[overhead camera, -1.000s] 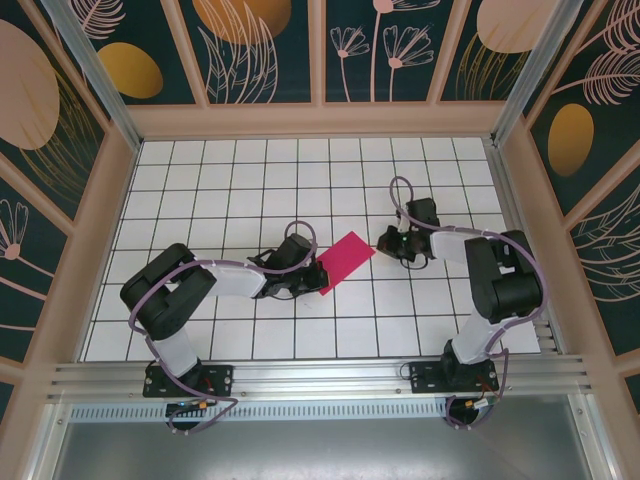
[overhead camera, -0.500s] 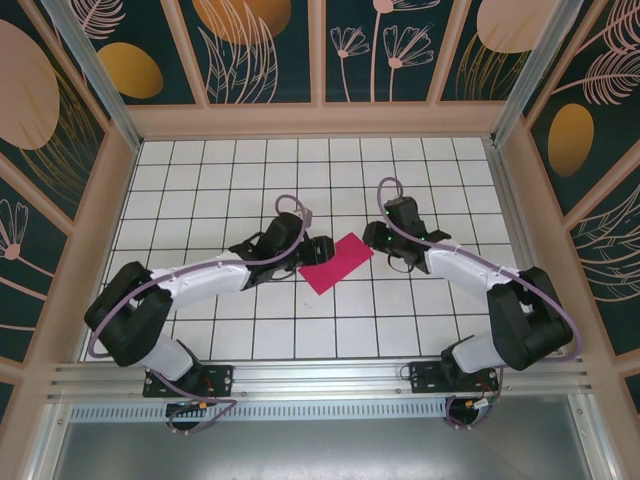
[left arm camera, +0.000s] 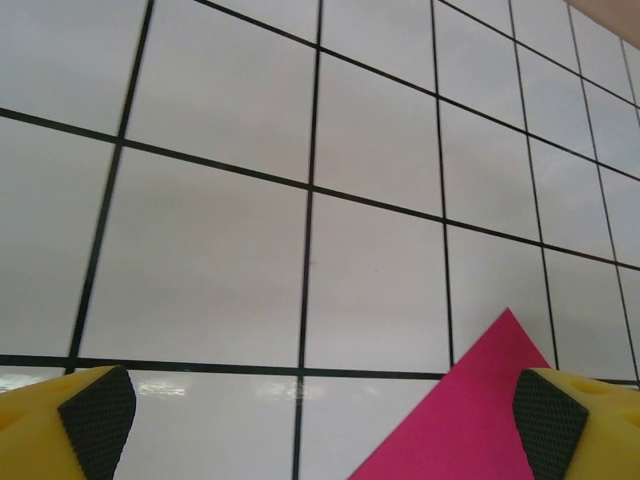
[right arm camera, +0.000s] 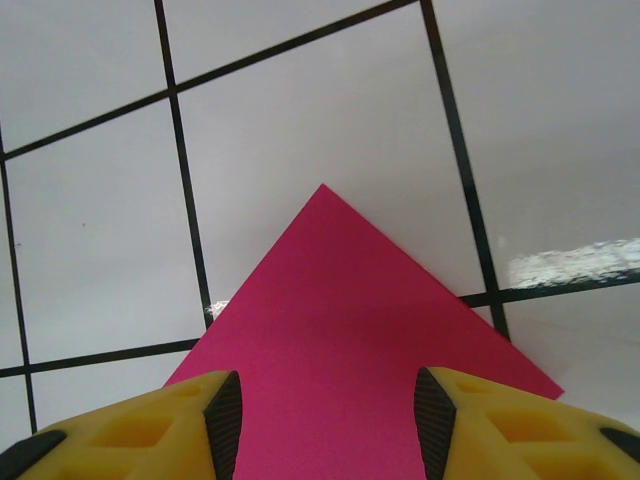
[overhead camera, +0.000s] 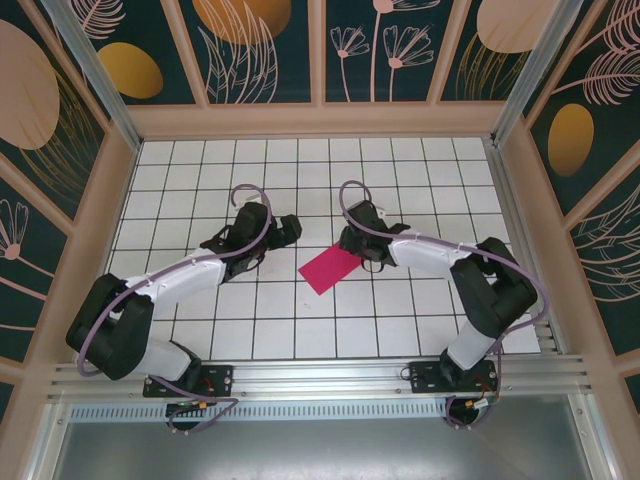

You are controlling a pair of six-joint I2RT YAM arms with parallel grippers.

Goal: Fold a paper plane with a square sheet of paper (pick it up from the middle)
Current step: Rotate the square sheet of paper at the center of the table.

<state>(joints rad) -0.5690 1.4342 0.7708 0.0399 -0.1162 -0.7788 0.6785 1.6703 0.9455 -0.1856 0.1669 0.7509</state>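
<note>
**A:** Pink paper [overhead camera: 328,268] first. Who's at it? Start w/ the grippers.

**B:** R gripper [overhead camera: 350,243] is. Its two yellow fingers [right arm camera: 150,430] are apart, not squeezing, w/ a gap btw the black pads. In its wrist view the pink paper [right arm camera: 340,330] lies flat under that gap, and one pointy corner sticks out in front. Can't tell if the pads touch it.

**A:** And the other one?

**B:** L gripper [overhead camera: 285,228] is let go too, spread very wide. Its pads [left arm camera: 98,415] sit at the far sides of its wrist view. Btw them it's mostly white tile, plus one corner of the pink paper [left arm camera: 470,420] poking in just beside one pad. From the top it's near the paper but apart from it.

**A:** OK, so where's the paper exactly?

**B:** Flat on the table [overhead camera: 300,170], about the middle, slanted across the black grid lines. From the top it looks longer than wide. R gripper is over its far right end. L gripper is off to the left & a bit farther back.

**A:** What's it all sitting in?

**B:** Table is like a big open box. It has a wood rim [overhead camera: 320,120] round it and dark walls [overhead camera: 260,50] w/ painted leaves & flowers. Inside are both arms & the one pink sheet.
</note>
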